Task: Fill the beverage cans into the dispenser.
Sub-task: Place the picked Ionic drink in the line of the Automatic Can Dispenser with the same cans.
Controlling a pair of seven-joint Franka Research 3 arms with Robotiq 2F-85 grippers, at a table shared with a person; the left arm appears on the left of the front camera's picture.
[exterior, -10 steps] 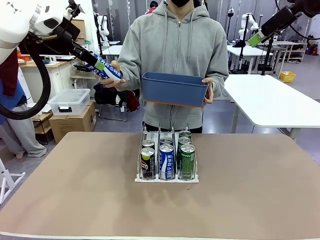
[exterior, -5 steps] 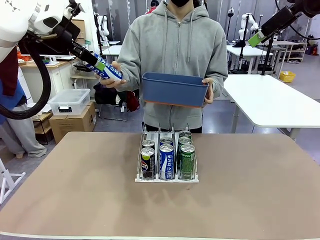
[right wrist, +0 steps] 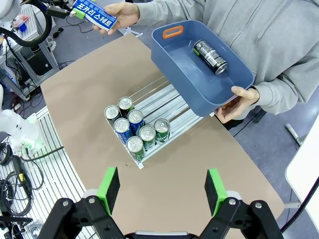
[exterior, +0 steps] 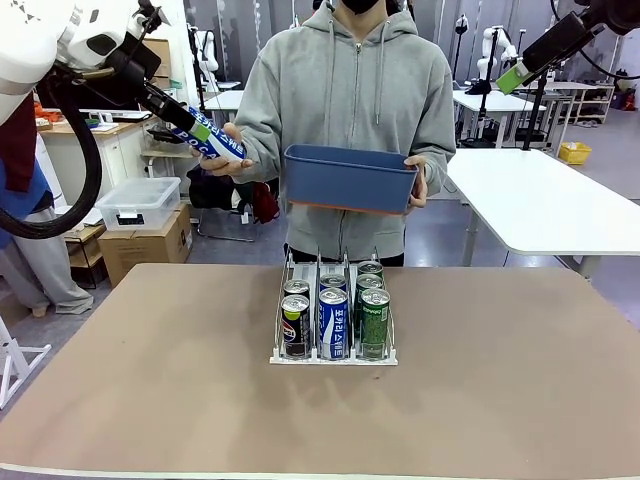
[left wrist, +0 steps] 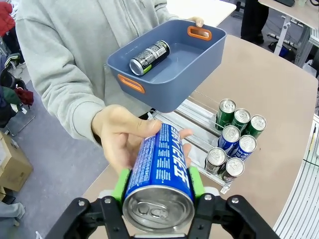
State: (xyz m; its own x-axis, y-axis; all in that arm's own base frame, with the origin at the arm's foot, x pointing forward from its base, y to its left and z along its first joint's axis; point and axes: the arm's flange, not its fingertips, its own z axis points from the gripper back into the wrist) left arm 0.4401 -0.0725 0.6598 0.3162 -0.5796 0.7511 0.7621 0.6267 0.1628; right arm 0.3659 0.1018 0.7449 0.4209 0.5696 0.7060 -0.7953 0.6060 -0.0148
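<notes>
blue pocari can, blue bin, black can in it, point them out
Blue-and-white Pocari Sweat can point(left wrist: 160, 162): left wrist view, printed side.
Blue plastic bin point(left wrist: 189, 79): left wrist view, outer wall.
Black slim can lying in the bin point(left wrist: 149, 57): left wrist view, its body.

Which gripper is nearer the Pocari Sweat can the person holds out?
Left. The left gripper is shut on the Pocari Sweat can; the right gripper hangs open, high up on the far right.

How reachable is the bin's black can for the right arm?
Probably yes: the right gripper hangs open above, the black can lies uncovered in the open-topped blue bin, though a person's hand holds the bin aloft.
</notes>
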